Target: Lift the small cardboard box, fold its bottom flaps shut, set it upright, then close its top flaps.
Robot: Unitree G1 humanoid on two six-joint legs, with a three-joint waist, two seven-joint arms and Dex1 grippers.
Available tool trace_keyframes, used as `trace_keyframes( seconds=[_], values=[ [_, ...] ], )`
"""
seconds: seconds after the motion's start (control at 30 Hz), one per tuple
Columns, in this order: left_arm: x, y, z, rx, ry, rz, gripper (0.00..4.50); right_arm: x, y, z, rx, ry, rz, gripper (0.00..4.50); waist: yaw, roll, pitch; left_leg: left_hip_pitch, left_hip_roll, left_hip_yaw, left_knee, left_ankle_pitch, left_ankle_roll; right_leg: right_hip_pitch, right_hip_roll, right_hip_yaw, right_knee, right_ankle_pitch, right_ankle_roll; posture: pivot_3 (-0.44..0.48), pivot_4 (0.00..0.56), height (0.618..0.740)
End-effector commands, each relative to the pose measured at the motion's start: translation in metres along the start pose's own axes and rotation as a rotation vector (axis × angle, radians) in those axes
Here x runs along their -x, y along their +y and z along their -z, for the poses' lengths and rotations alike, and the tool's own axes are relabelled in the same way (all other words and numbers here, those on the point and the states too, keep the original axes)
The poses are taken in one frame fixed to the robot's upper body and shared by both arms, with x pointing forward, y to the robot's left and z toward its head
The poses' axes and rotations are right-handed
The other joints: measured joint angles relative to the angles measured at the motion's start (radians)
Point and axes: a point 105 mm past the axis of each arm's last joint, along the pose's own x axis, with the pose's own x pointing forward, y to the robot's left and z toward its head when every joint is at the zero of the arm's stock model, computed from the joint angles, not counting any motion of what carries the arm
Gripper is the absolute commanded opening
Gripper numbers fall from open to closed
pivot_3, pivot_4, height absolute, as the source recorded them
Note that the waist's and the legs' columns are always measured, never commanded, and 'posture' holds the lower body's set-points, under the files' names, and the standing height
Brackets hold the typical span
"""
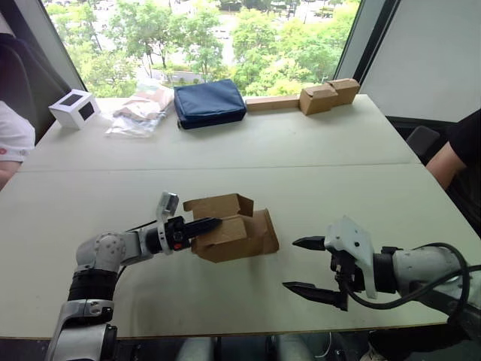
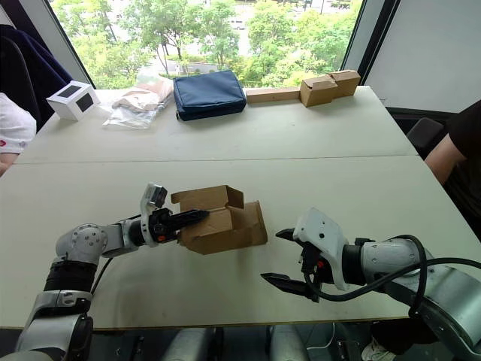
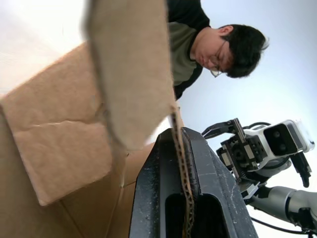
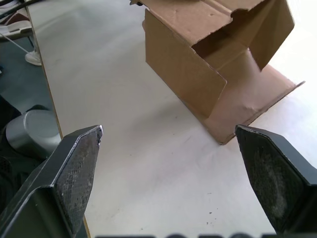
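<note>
Two grippers; left gripper point(image 1: 204, 224) pinches small cardboard box point(image 1: 233, 233) wall; right gripper point(image 1: 308, 265) fingers spread, apart

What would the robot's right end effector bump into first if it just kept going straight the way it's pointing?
Most likely the small cardboard box. The right end effector is open and points across the table toward the box, which lies on its side with bare tabletop between them. Depth is hard to judge, so it might slide just past the near edge.

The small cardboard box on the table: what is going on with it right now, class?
The left gripper is shut on a wall of the small cardboard box, which lies on its side on the white table with its flaps open. The right gripper hangs open just beside it, not touching. A person watches across the table.
</note>
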Motion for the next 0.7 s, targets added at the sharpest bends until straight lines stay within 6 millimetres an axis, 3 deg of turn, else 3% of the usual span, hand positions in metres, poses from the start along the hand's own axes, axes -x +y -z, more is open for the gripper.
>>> trace_keyframes(
  seconds=[0.03,0.17,0.3,0.57,0.6,0.7],
  values=[
    [0.006,-0.02,-0.028,-0.232,0.011,0.01,0.03,0.007,-0.017,-0.038,-0.047,-0.241,0.065,4.5,-0.001,0.0,0.0,0.0,0.0,0.0,0.0,0.0,0.0,0.0,0.0,0.0,0.0,0.0,0.0,0.0,0.15,0.737],
    [0.002,-0.054,-0.064,-0.497,0.039,0.03,0.03,0.016,-0.048,-0.069,-0.108,-0.441,0.188,4.5,0.003,-0.001,0.0,0.0,0.0,0.0,0.0,0.001,-0.001,0.0,0.0,0.0,0.0,0.0,0.0,0.0,0.15,0.737],
    [-0.009,-0.097,-0.094,-0.755,0.105,0.064,0.0,0.02,-0.078,-0.101,-0.135,-0.617,0.313,3.31,0.002,-0.001,0.001,-0.002,-0.001,-0.001,0.0,0.001,-0.001,-0.001,-0.001,0.0,0.0,0.0,0.0,0.0,0.15,0.737],
    [-0.027,-0.144,-0.118,-1.02,0.197,0.151,0.0,0.008,-0.097,-0.165,-0.117,-0.87,0.359,0.27,-0.022,-0.001,0.001,-0.002,-0.001,0.001,-0.001,0.002,-0.002,-0.004,0.004,0.0,0.002,0.002,0.003,0.0,0.15,0.737],
    [-0.029,-0.148,-0.12,-1.04,0.2,0.161,0.0,0.01,-0.1,-0.174,-0.125,-0.911,0.367,0.04,-0.023,-0.001,0.001,-0.003,-0.001,0.001,-0.001,0.002,-0.002,-0.006,0.005,0.0,0.004,0.002,0.003,0.0,0.15,0.737],
    [-0.034,-0.159,-0.126,-1.083,0.204,0.187,0.0,0.012,-0.108,-0.187,-0.124,-0.951,0.401,0.04,-0.026,0.0,0.001,-0.003,-0.001,0.001,-0.001,0.002,-0.002,-0.008,0.005,0.001,0.007,0.002,0.003,0.0,0.15,0.737]
  ],
)
